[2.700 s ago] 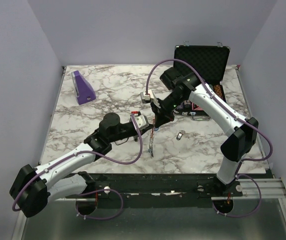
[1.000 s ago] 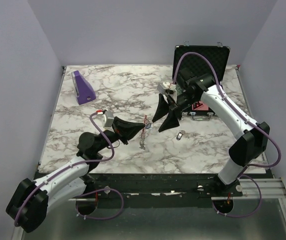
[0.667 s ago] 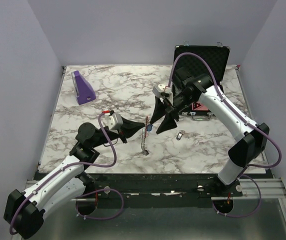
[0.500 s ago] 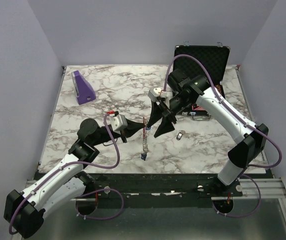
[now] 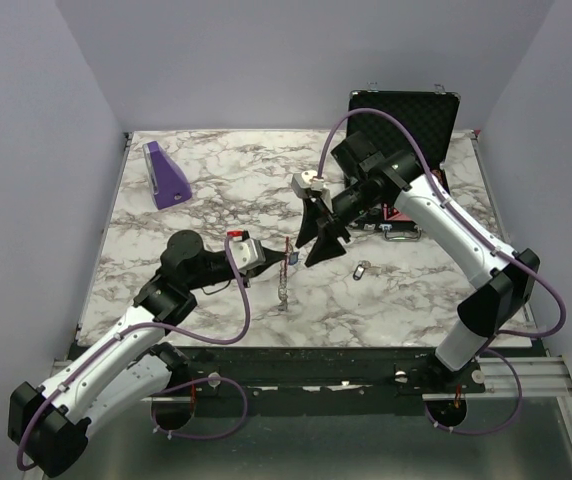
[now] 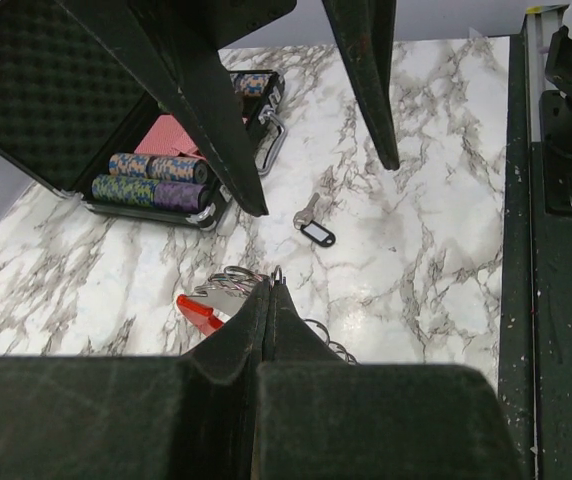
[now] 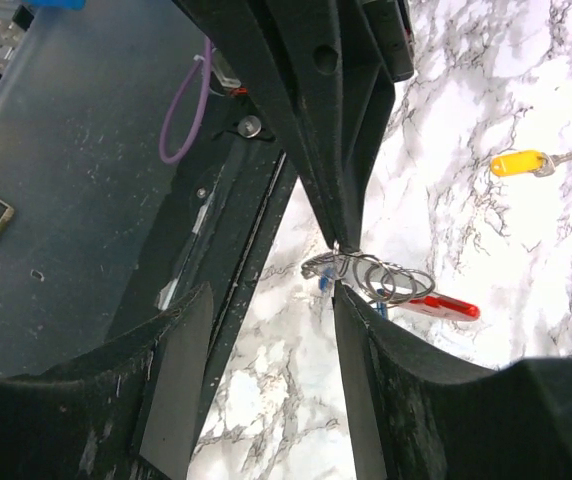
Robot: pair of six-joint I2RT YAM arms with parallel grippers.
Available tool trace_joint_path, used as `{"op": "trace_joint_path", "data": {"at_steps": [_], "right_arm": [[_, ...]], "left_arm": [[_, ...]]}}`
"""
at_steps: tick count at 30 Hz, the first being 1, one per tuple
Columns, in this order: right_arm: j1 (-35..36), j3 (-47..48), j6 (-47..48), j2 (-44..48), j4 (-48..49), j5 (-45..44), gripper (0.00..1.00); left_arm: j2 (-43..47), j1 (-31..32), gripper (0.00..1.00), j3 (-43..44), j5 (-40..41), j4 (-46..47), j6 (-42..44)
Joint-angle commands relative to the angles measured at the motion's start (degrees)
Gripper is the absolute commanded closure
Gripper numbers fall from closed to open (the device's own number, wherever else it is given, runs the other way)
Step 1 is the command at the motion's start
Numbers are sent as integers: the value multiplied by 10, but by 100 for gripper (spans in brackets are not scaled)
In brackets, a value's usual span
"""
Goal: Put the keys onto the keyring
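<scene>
The nearest risk is the left jaws' hold. They are pinched on one thin wire loop of the keyring [image 6: 234, 284], which hangs in the air over the middle of the table [image 5: 226, 180]. Its red clip [image 6: 198, 310] sticks out to one side and its chain [image 5: 283, 285] dangles below. A grip that slight could let the loop twist or slide out if the other arm pushes or tugs on it, and the whole bunch would drop. I cannot tell whether the chain's lower end rests on the table. If it does, any sideways drag could snag it.

A little farther off, the right jaws are crowded against that same spot. If they close from here they might catch the left fingertips instead of the wire. They might also clamp several loops together, leaving no coil free to be pried open for a key.

Farther still, the loose key [image 5: 362, 270] lies flat on the table to the right of the keyring, apart from both arms. It is small and flat, so it would likely skid toward the case [image 5: 416, 110] if the tips came down on it unevenly.

The left jaws are fully closed, gripping the keyring's loop at their very tips. The right jaws are spread wide and hold nothing. One tip sits just beside the loops and the other is well off to the side. The views do not settle whether the nearer tip touches the wire.
</scene>
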State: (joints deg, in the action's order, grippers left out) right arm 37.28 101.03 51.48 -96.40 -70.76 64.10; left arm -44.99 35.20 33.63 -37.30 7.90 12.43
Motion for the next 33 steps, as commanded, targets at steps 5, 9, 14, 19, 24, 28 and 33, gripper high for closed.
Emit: {"op": "trace_joint_path", "data": {"at_steps": [5,9,14,19,24,28,33], "right_arm": [[1,-6,-24,-14,28,3,43],[3,-15,-30,-15,39,1,45],[6,-34,-32,-7,47,7,47],[7,-58,-31,9,55,24,47],[6,-64,-31,6,56,21,47],[6,-58,-30,3,51,29,48],[7,-61,-30,4,52,48,48]], "left_arm": [[13,0,100,-1,-36,40,-6],[15,0,100,-14,-39,71,-27],[16,0,100,-44,-44,132,-64],[16,0,100,-63,-45,171,-90],[19,-1,100,-73,-46,198,-114],[19,-1,100,-87,-48,233,-144],[18,-2,100,-111,-37,285,-179]]}}
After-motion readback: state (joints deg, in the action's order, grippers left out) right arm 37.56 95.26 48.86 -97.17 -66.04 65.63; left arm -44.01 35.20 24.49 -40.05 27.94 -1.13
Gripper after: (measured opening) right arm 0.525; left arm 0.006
